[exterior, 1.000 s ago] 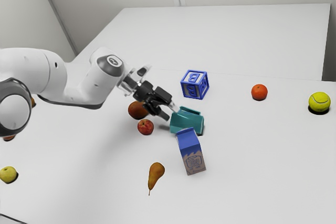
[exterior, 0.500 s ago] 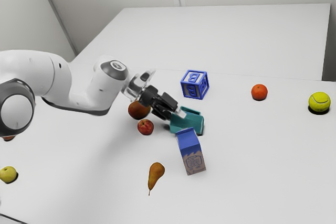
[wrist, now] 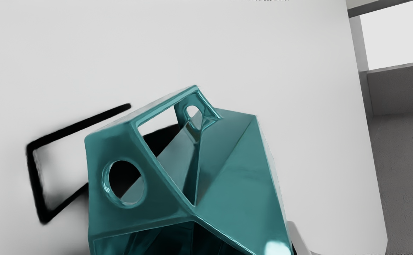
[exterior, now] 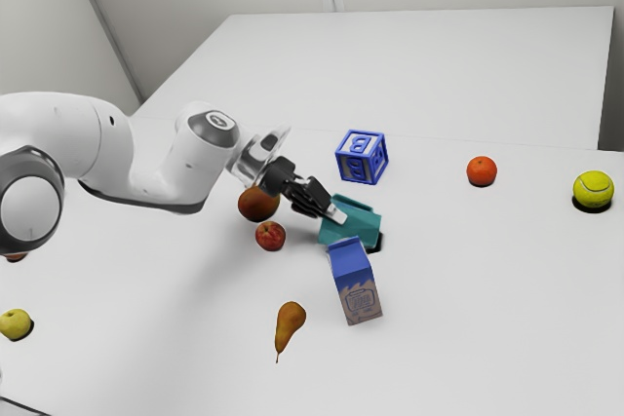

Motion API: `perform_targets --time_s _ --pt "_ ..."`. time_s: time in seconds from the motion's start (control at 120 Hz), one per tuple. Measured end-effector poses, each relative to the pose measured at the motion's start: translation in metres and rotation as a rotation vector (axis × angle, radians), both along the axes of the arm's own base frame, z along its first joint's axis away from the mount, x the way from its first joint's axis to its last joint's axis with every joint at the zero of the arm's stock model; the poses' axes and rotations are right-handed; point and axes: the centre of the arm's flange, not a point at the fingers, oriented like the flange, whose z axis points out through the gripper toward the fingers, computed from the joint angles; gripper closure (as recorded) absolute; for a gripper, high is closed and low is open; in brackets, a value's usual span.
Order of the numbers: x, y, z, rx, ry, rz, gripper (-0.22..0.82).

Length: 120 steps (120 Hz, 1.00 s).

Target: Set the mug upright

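The angular teal mug (exterior: 349, 231) lies on its side, its mouth toward my hand and its base toward the exterior view's right. My gripper (exterior: 336, 213) is shut on the wall at the mug's mouth. In the wrist view the mug (wrist: 242, 184) shows its angular handle with round holes, and a dark shadow stands apart from it on the table. Of my gripper (wrist: 289, 244) there, a pale finger is seen against the mug's outer side; the other is hidden by the mug.
A blue-topped carton (exterior: 355, 284) stands close in front of the mug. Behind is a blue letter block (exterior: 362, 157). A small apple (exterior: 270, 236) and a larger brown-red fruit (exterior: 257, 204) lie beside the hand, a pear (exterior: 290, 326) nearer, an orange (exterior: 482, 170) and tennis ball (exterior: 593, 189) farther right.
My fingers have come down to the mug's mouth and closed on its wall. The mug has shifted slightly up and toward the exterior view's right, with more dark shadow showing under its base.
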Motion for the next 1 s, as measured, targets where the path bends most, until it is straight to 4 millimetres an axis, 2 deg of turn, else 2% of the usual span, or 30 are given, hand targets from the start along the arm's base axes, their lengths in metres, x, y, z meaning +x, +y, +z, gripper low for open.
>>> perform_targets --time_s 0.175,0.367,0.592,0.808,1.0 --pt "-0.001 -0.017 0.02 0.079 -0.056 -0.071 0.76" --pt "-0.003 -0.03 0.042 0.271 -0.129 -0.163 0.77" --pt "-0.006 -0.048 0.078 0.572 -0.242 -0.301 0.78" --pt "-0.009 -0.061 0.082 0.789 -0.27 -0.376 0.78" --pt "-0.016 -0.087 0.075 0.899 -0.262 -0.43 0.78"
